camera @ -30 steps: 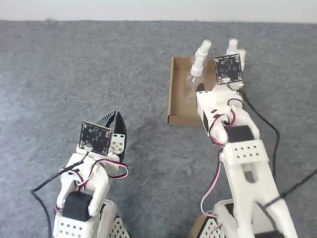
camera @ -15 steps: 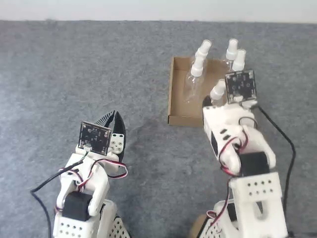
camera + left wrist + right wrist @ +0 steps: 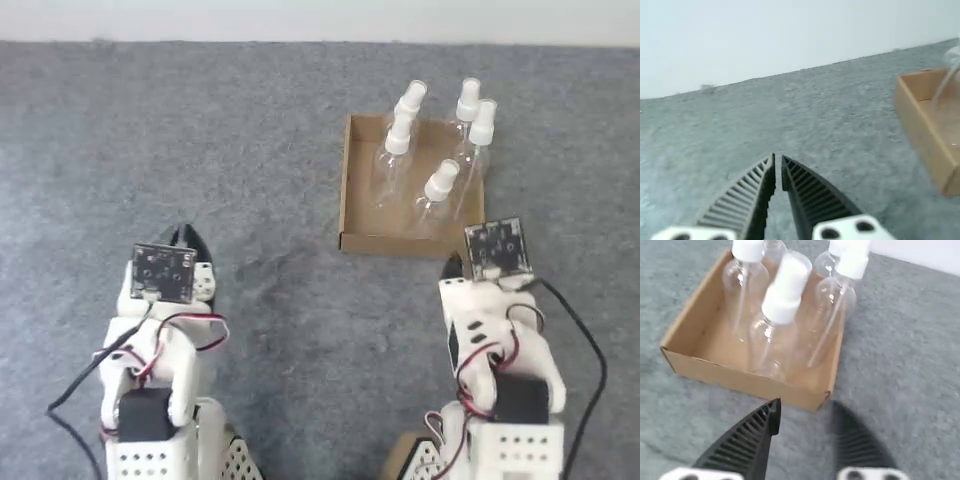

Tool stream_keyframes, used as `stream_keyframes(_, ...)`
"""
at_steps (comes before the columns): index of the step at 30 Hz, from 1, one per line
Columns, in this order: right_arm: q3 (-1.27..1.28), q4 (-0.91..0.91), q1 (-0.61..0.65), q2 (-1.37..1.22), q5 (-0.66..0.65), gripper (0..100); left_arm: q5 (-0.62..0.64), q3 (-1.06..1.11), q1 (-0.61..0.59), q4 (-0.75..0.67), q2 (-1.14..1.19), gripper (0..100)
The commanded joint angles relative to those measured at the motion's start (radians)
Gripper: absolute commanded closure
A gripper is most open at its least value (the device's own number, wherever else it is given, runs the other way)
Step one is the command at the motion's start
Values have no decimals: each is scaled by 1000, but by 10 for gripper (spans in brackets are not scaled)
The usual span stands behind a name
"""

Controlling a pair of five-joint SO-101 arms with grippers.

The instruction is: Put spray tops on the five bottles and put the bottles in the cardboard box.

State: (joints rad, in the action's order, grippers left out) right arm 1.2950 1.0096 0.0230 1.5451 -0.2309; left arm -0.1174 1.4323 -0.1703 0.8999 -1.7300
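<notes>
- Right pincer [image 3: 810, 427] was closing, jaws still a little apart, just outside the near wall of the cardboard box [image 3: 705, 367].
- Left pincer [image 3: 778, 165] was clenched on nothing above the grey carpet [image 3: 815, 115], well apart from the box.
- Five bottles [image 3: 437, 196] stood inside the box, each wearing a white spray top [image 3: 441, 180].

**Grey carpet, white wall, one tan scrap**

From the high camera I look down on a grey carpet [image 3: 230, 130] that runs from edge to edge. Its pile is flecked and slightly mottled, with a darker, brushed-looking patch near the middle. On my left wrist feed the carpet lies flat out to a straight far edge, and a plain white wall [image 3: 790, 35] rises from there. In the high view the wall is a thin pale band along the top. At the near edge a small tan patch [image 3: 403, 458] peeks out; I cannot tell what it is.
</notes>
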Motion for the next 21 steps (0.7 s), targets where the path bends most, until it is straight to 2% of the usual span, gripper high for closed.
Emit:
stream_keyframes(1,71,8,-58,134,-25,957,-11,-8,-63,0,-11,987)
stream_keyframes(5,209,8,-142,269,-25,991,-11,-4,-110,2,-11,987)
stream_keyframes(9,319,-19,-183,268,-25,992,-6,38,-109,3,-11,986)
stream_keyframes(18,388,-50,-193,268,-12,992,-12,223,-107,-46,-12,987)
stream_keyframes(21,390,-8,-191,266,57,992,-11,255,-109,-104,-3,987)
